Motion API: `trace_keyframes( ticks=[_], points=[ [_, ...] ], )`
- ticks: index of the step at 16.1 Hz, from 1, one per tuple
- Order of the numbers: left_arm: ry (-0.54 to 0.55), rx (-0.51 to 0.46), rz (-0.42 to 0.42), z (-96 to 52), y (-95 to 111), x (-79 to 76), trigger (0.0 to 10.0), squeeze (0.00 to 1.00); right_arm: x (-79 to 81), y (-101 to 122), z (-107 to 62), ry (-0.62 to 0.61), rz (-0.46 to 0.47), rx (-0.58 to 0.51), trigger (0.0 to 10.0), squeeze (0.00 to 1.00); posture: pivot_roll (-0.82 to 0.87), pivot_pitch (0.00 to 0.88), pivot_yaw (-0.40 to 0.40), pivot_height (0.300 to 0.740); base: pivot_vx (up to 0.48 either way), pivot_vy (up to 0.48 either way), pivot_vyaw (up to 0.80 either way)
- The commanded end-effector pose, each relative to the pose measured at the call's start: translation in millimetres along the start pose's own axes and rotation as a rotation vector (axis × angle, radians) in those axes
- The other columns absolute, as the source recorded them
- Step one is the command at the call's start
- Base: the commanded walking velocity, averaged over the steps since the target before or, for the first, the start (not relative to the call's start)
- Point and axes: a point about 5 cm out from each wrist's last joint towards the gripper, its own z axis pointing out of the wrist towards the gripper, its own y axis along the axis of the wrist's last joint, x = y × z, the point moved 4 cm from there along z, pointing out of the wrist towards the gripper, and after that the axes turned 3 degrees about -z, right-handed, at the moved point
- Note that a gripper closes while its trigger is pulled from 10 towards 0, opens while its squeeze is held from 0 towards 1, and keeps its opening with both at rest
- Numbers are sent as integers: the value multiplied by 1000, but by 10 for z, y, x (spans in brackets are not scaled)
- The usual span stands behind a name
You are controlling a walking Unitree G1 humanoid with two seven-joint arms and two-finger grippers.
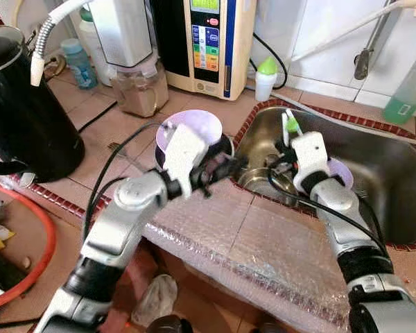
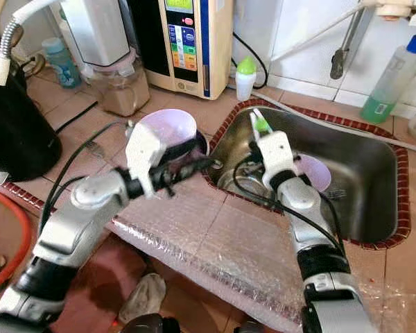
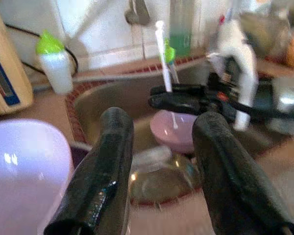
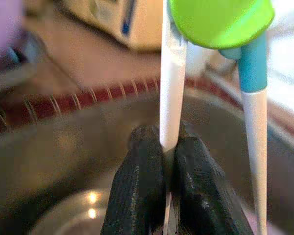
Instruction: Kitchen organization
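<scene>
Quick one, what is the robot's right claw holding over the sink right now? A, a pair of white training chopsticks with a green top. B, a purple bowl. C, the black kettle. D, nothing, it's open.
A: the right claw is shut on one white stick of the chopsticks, which are joined by a green top, above the steel sink.

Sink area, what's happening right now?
The right gripper is shut on a pair of white training chopsticks with a green top, held over the steel sink. A pink bowl sits inside the sink. The left gripper is open, hovering at the sink's edge beside a lavender bowl on the counter.
</scene>
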Motion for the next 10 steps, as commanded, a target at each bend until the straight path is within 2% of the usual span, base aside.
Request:
trace_keyframes(
  ticks=[1, 2, 3, 4, 5, 6, 7, 10],
  points=[
    [-37, 20, 37, -20, -9, -68, 10000, 1000, -35, -85, 19, -26, 21, 50, 0, 0, -31, 23, 67, 740, 0, 0, 0],
    [-52, 53, 63, -58, -75, -88, 10000, 1000, -57, -245, 12, -57, 74, 126, 0, 0, -23, 23, 67, 740, 0, 0, 0],
    [-55, 63, 63, -69, -100, -91, 10000, 1000, -53, -304, 8, -60, 89, 157, 0, 0, -23, 23, 67, 740, 0, 0, 0],
    [-60, 87, 78, -84, -153, -105, 10000, 1000, -32, -366, 9, -58, 123, 183, 4824, 0, -23, 23, 67, 740, 0, 0, 0],
    [-59, 91, 84, -83, -169, -106, 10000, 1000, -13, -383, 20, -58, 144, 192, 3176, 0, -20, 15, 65, 740, 0, 0, 0],
    [-59, 92, 90, -76, -173, -111, 10000, 1000, 16, -426, 25, -57, 135, 219, 9882, 0, -20, 13, 64, 740, 0, 0, 0],
    [-57, 87, 87, -66, -164, -112, 10000, 1000, 49, -443, 32, -52, 156, 226, 10000, 1000, -19, 10, 61, 740, 0, 0, 0],
    [-68, 99, 91, -68, -184, -124, 10000, 1000, 85, -491, 34, -48, 165, 254, 10000, 1000, -21, 10, 61, 740, 0, 0, 0]
  ],
)
